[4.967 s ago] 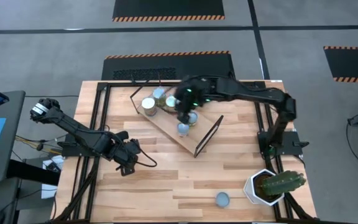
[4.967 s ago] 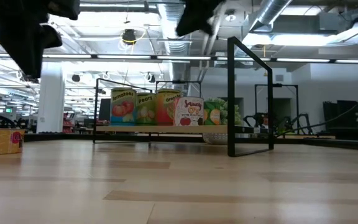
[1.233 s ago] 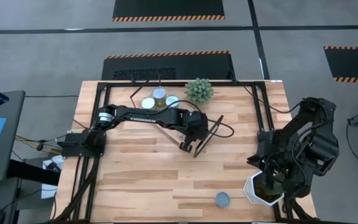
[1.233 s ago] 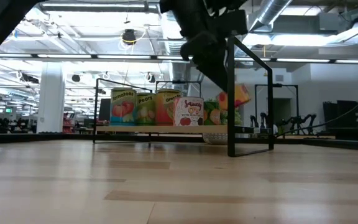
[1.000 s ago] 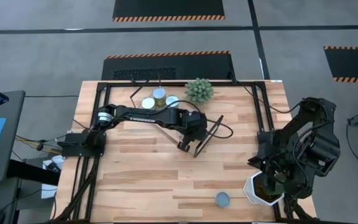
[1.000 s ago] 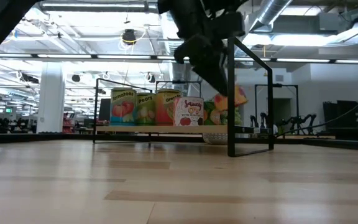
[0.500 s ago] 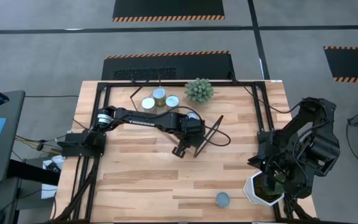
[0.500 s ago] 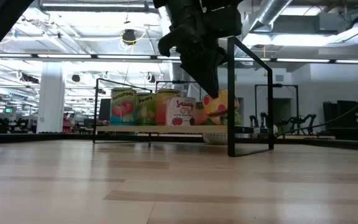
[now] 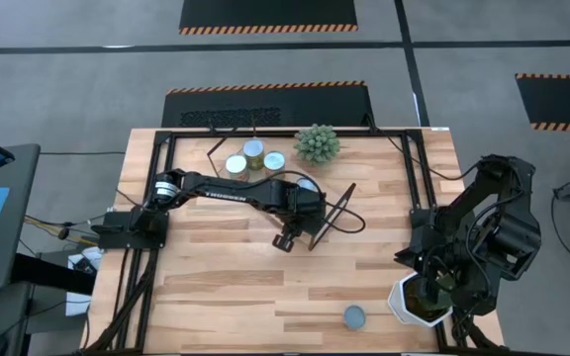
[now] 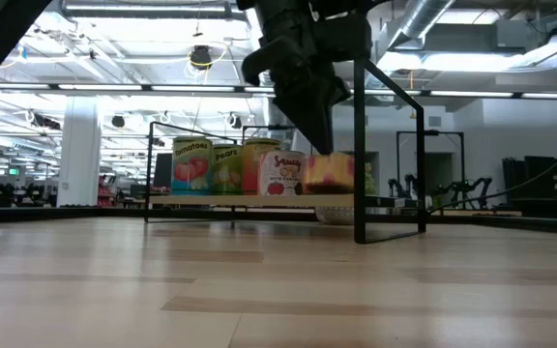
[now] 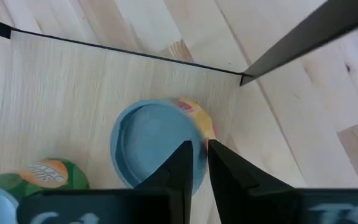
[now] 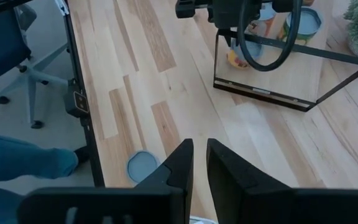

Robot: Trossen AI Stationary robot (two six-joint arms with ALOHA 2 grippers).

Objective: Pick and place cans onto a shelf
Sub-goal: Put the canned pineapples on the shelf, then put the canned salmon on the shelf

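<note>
Right now I have the left gripper (image 9: 283,240) hanging over the near end of the light wooden shelf board with thin black metal frame ends (image 9: 265,193), near the middle of the high view. Its fingers (image 11: 182,163) stand narrowly apart in the left wrist view, above the pale-blue round top of a short metal can with a yellow label (image 11: 155,149), and I see the can's rim between them, so I judge this can is set down but not yet let go. It stands on the board beside a green-and-orange labelled can (image 11: 39,176), and the low view shows it at the end of the row of cans (image 10: 245,166), upright. One more blue-topped can (image 9: 354,317) sits alone on the plank tabletop (image 9: 226,287), low in the frame, near the white pot (image 9: 406,302). The right gripper (image 12: 194,165) waits above that corner, fingers close together and empty. I reckon these cans are stiff and fairly light, with smooth walls that could slip, so I would take the lone one across its sides, low enough that it does not tip.
</note>
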